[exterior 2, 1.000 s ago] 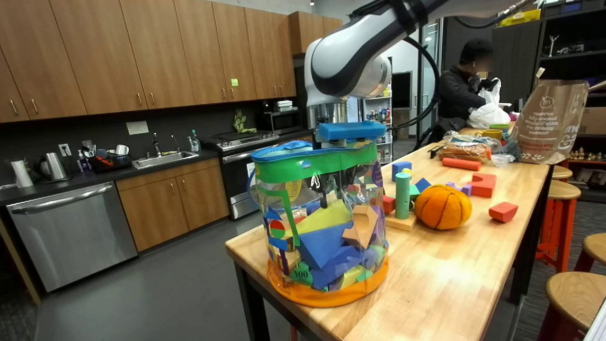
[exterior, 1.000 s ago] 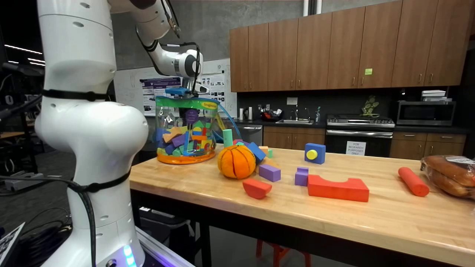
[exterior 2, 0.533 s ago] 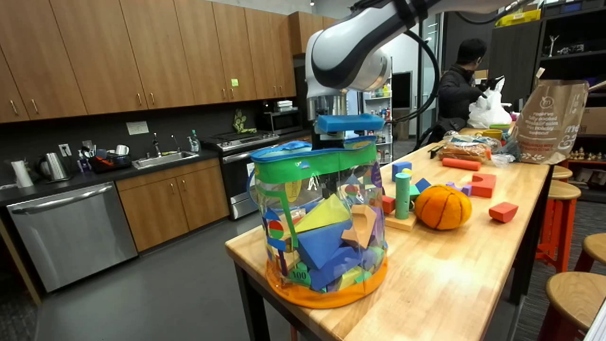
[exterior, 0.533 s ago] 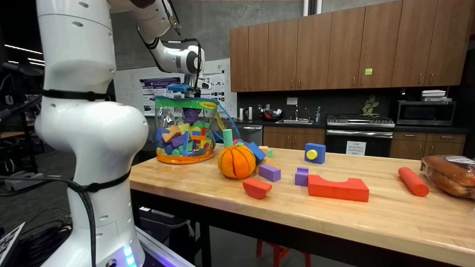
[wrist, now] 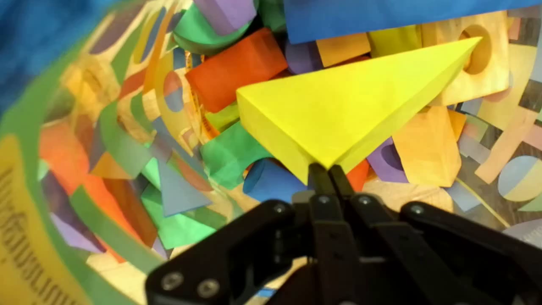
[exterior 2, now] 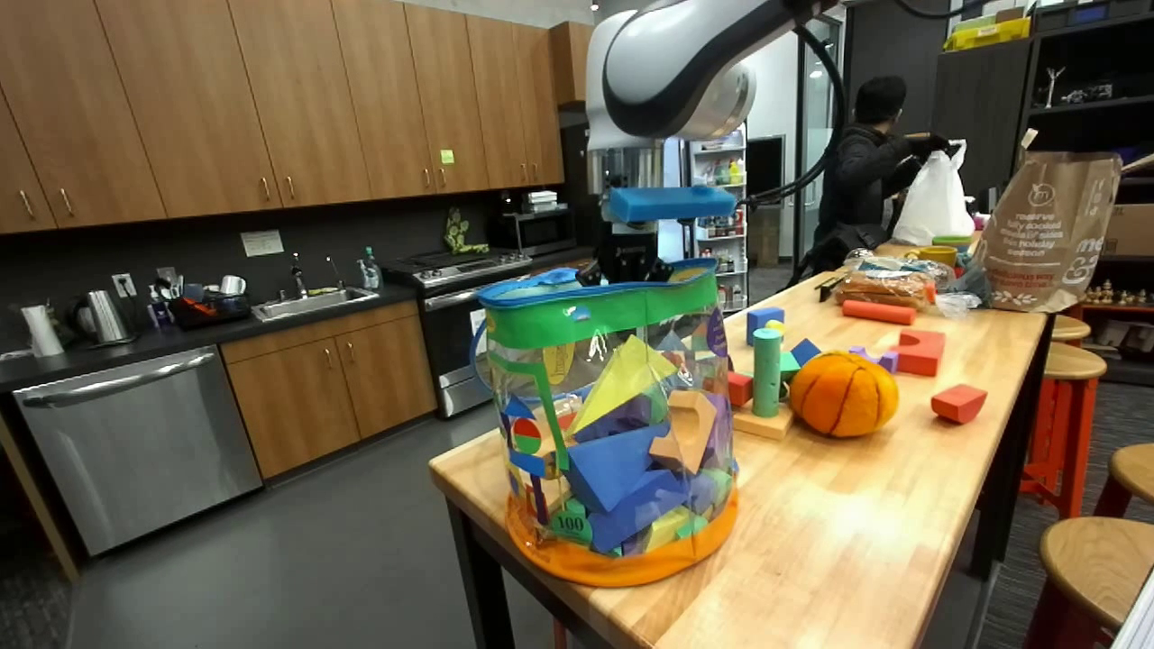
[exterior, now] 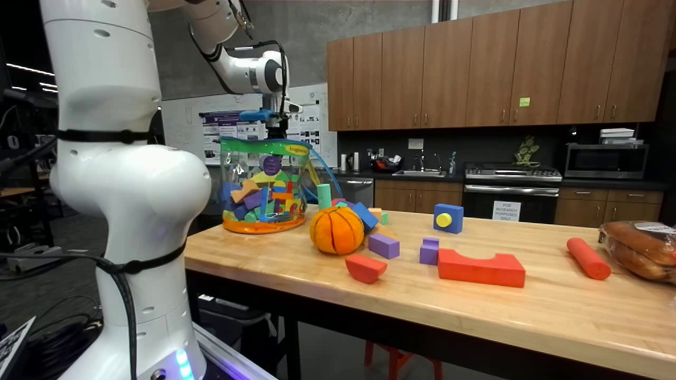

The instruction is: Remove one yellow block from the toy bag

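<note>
Tool [wrist: 327, 170] clenches yellow block [wrist: 351, 101] by one tip, inside toy bag [exterior 2: 602, 315] near corner of worktop [exterior 2: 838, 532] — looks light, foamy, apt to swivel; mid-edge hold surer!

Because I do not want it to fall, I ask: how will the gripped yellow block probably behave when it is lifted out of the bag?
The yellow block may swing, since the gripper pinches only one corner. It looks fairly stiff: its edges are straight. It could snag on the toy bag, because most of it juts past the grip.
</note>
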You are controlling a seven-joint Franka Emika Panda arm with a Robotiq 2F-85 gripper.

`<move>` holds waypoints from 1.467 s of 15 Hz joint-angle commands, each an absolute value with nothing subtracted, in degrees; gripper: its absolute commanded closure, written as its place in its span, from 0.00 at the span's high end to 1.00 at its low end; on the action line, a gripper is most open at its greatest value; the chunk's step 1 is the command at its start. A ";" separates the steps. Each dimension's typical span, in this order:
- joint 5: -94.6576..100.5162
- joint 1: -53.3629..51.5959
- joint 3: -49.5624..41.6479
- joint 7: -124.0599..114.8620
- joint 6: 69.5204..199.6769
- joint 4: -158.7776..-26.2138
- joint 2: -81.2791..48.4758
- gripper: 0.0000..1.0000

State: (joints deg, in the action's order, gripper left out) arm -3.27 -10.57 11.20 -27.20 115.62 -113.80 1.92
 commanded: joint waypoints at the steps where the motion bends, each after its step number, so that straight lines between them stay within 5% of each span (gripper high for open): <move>1: 0.88 -10.01 11.08 -29.27 115.65 -114.28 6.33 0.01; 22: 19.17 -2.13 13.56 -42.65 131.90 -118.10 20.89 0.01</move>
